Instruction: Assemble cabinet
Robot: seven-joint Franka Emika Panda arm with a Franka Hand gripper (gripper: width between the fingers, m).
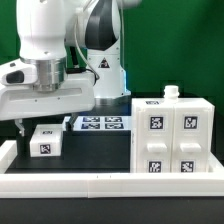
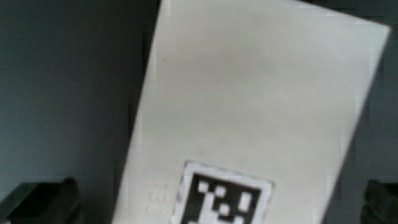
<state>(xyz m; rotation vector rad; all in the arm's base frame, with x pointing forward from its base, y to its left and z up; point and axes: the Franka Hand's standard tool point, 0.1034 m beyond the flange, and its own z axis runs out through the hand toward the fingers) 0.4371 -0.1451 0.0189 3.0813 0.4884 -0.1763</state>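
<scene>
Panda's gripper (image 1: 36, 118) (image 2: 210, 200) hangs at about 9 o'clock in the exterior view, low over the dark table (image 1: 100, 145), pointing down. Jaws stand wide apart. In the wrist view, one dark finger (image 2: 45, 200) shows on each side of a white drawer block (image 2: 231, 90). A strip of table separates this finger from the block's edge. The other finger sits at the frame edge, and I cannot tell whether it touches. Nothing is clamped.

Drawer block (image 1: 45, 140): directly under the gripper, resting on the table, with a black-and-white tag on the face toward the exterior camera. In the wrist view it lies tilted between the fingers, with one tag partly in frame.

Cabinet shell (image 1: 170, 135): at 3 o'clock from the block, well apart from it, upright on the table. Four square tags show in a two-by-two grid on its near face. A small white piece (image 1: 172, 92) stands on its top.

Marker board (image 1: 100, 123): flat on the table between the block and the shell, toward 12 o'clock, at the arm's base.

Border rail (image 1: 100, 180): a long low white rail at 6 o'clock, just beside the block and the shell.
</scene>
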